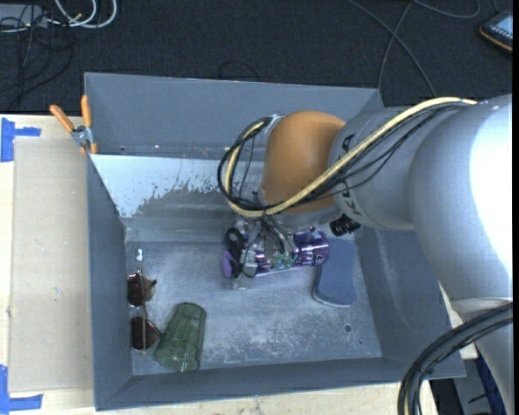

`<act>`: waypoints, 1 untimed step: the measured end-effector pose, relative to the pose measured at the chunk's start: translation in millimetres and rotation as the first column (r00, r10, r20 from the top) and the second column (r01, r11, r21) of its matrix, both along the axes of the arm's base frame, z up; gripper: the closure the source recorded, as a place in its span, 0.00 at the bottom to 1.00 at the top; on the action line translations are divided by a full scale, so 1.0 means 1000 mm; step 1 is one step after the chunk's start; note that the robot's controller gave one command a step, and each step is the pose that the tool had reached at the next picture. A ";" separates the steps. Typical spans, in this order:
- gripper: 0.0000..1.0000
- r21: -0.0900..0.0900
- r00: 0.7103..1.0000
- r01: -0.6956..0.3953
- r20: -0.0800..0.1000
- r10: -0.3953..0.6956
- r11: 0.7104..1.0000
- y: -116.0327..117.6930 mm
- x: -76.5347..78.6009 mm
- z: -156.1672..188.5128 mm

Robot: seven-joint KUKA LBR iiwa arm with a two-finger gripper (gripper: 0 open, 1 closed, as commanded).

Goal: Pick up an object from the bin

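Just beside the hand (pixel 258 262), whose opening cannot be told, lies a blue-grey flat piece (pixel 336 284).

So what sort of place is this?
Probably a robotics lab grasping cell: a grey metal bin of odd items, sunglasses and a green cup, with loose cables lying behind it.
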State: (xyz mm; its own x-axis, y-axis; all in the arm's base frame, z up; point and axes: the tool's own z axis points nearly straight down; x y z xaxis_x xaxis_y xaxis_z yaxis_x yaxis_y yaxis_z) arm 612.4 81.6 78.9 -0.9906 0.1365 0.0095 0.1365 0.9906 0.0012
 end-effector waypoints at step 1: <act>1.00 0.000 1.000 0.001 0.003 -0.001 1.000 0.000 0.001 0.013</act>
State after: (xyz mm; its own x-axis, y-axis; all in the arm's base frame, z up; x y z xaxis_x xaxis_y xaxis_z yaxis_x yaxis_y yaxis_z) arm 613.1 81.5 92.0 -0.9905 0.1372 0.0069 0.1373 0.9905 0.0019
